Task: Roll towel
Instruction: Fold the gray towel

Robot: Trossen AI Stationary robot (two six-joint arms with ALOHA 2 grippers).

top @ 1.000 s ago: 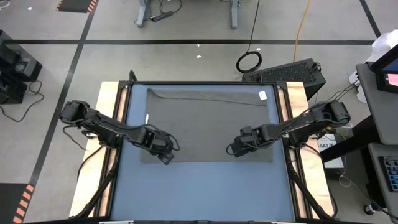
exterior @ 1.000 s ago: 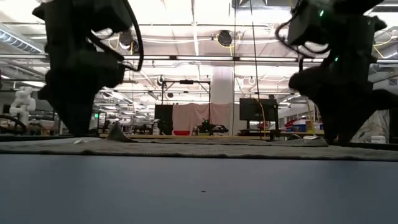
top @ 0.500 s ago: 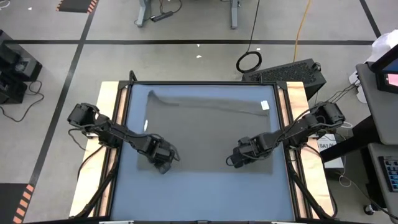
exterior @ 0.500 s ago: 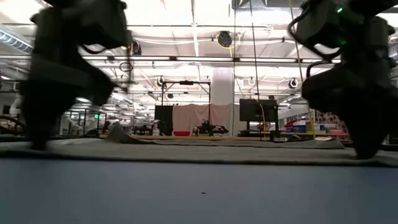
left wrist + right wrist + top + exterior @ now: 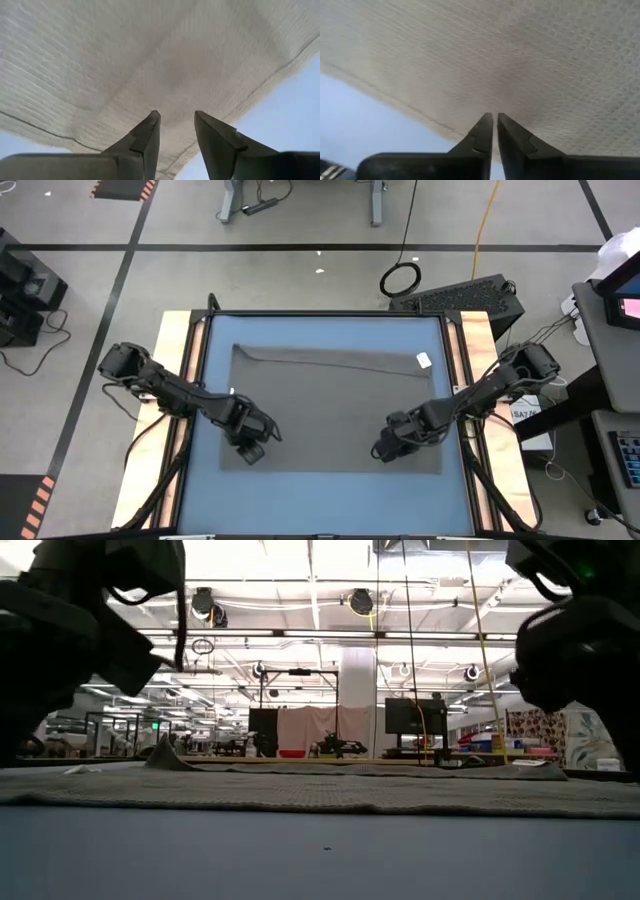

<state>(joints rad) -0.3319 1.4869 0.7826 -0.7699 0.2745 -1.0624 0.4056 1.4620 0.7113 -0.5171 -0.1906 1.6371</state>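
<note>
The dark grey towel [image 5: 335, 405] lies spread flat on the blue table [image 5: 330, 495], its white tag [image 5: 423, 361] at the far right corner. Its far left corner [image 5: 165, 754] stands up in a small peak. My left gripper [image 5: 250, 450] is over the towel's near left part, its fingers a little apart [image 5: 175, 117]. My right gripper [image 5: 383, 450] is over the near right part, close to the near edge, its fingers shut [image 5: 495, 117]. My left gripper comes from above, and its two spread fingertips [image 5: 152, 120] rest on the towel's top face [image 5: 175, 100] close to the near left corner. No cloth shows between them. The towel lies flat on the table. My right gripper comes from above, and its shut fingertips [image 5: 485, 120] press on the towel's top face [image 5: 492, 102] just inside the near edge. No fold shows between them. The towel lies flat under them.
Wooden rails [image 5: 175, 380] and a black frame run along the table's left and right sides. A strip of bare blue table [image 5: 320, 850] lies between the towel's near edge and the table's near edge.
Both grippers have gone toward the table's near edge, staying low on the towel. The whole towel has slid along the table with them toward the near edge, still flat. Its far edge and tag now lie farther from the table's far edge.
</note>
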